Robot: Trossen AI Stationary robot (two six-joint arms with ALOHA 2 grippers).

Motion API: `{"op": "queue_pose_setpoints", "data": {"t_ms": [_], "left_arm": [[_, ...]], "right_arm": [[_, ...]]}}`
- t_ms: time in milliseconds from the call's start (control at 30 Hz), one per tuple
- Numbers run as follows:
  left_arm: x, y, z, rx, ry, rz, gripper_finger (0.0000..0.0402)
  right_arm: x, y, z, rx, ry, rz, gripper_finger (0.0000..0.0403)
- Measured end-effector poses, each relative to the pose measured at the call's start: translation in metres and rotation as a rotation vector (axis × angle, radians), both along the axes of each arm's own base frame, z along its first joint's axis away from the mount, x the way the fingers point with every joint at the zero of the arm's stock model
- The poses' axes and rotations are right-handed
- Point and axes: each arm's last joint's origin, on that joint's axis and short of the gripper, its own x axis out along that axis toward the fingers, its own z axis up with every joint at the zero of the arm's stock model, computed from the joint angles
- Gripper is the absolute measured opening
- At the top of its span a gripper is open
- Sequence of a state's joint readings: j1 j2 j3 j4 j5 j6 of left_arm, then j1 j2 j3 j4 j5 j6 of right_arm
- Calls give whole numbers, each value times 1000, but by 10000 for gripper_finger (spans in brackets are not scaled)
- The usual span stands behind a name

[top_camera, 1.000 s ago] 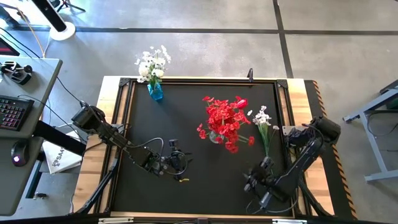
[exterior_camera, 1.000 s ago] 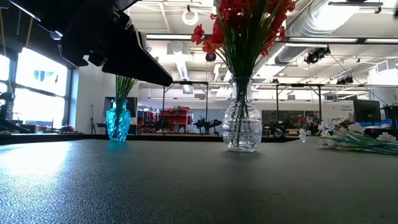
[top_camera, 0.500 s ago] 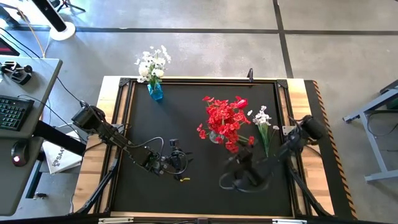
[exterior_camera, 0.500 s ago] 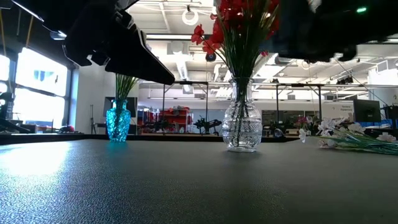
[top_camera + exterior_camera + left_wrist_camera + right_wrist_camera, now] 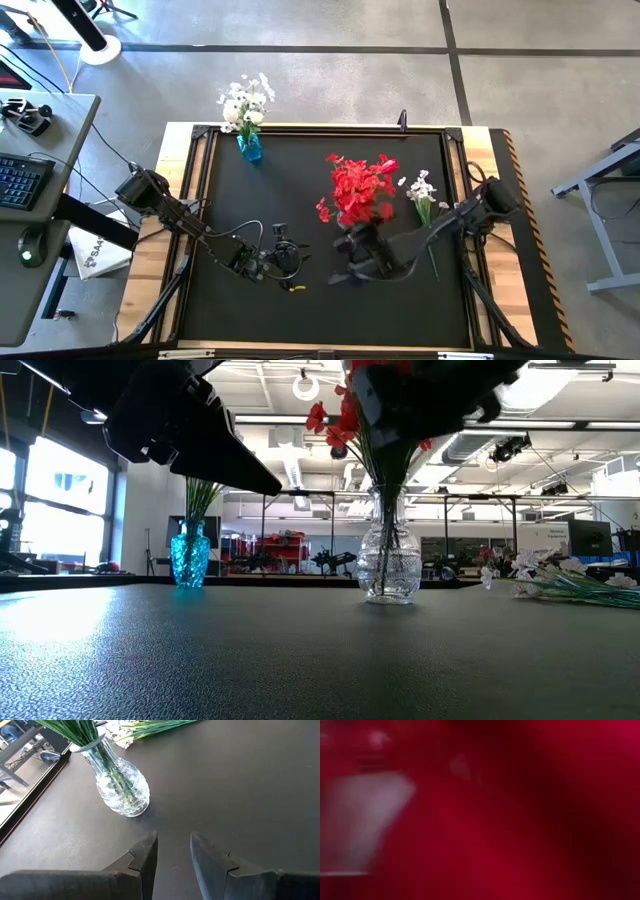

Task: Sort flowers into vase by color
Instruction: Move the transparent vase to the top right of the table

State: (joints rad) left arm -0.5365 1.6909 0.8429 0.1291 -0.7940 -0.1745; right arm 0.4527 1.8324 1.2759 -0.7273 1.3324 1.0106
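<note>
The left gripper (image 5: pixel 287 262) hangs low over the mat with its fingers (image 5: pixel 145 857) a little apart and empty. Ahead of it stands the clear vase (image 5: pixel 121 788) of red flowers (image 5: pixel 358 188). The right gripper (image 5: pixel 352 258) sits right against those blossoms; whether its fingers are parted or closed cannot be told, and white flowers (image 5: pixel 423 193) lie beyond it.

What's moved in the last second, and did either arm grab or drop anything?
The right gripper swung from the table's near right corner across toward the middle, ending just in front of the red flowers in the clear vase. I can't tell if its fingers hold anything. The left gripper, open, the white flowers lying on the table and the blue vase stayed put.
</note>
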Motion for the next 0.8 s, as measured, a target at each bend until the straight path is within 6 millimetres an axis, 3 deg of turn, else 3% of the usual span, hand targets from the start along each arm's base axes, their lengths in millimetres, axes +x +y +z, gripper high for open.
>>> {"op": "queue_pose_setpoints", "data": {"t_ms": [133, 300, 633, 800], "left_arm": [[0, -1, 0, -12, 1, -6, 106], [0, -1, 0, -21, 7, -18, 106], [1, -2, -5, -23, 17, -25, 106], [3, -2, -11, -29, 27, -33, 106]], "right_arm": [[7, -14, -1, 67, 61, -11, 103], [7, -14, -2, 80, 84, 0, 13], [6, -16, -1, 122, 115, 11, 50], [7, -14, 7, 187, 179, 54, 113]]}}
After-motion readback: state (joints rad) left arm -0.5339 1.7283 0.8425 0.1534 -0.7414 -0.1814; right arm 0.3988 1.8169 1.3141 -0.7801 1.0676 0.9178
